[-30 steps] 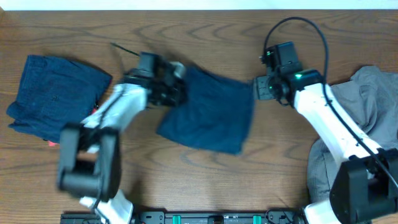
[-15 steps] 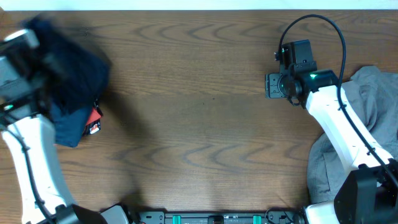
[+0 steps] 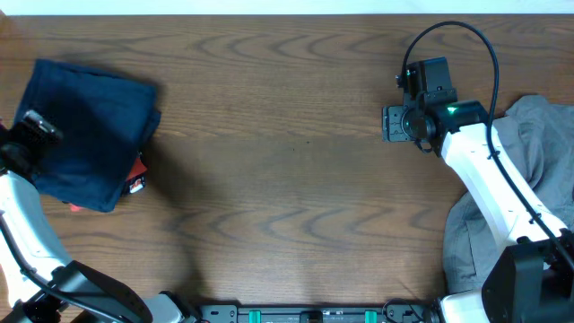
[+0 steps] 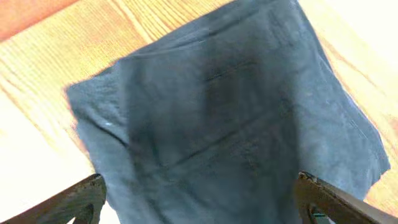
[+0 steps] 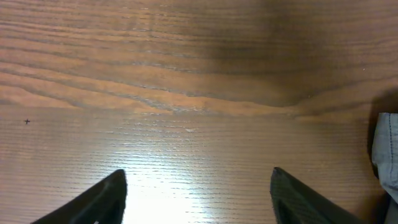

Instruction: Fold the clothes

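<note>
Navy garment (image 3: 85, 126) lies folded flat at the far end of the table (image 3: 287, 179) from the gray pile (image 3: 529, 179). The left gripper (image 4: 200, 202) hangs over it, jaws wide and empty, so I judge at least 2 pieces done. The right gripper (image 5: 198, 186) is just beside the gray pile, jaws wide, holding nothing. Next move: grab 1 gray piece by a hem and drag it away from the pile onto bare wood, where there's plenty of room, though the pile's outer edge is out of view.
</note>
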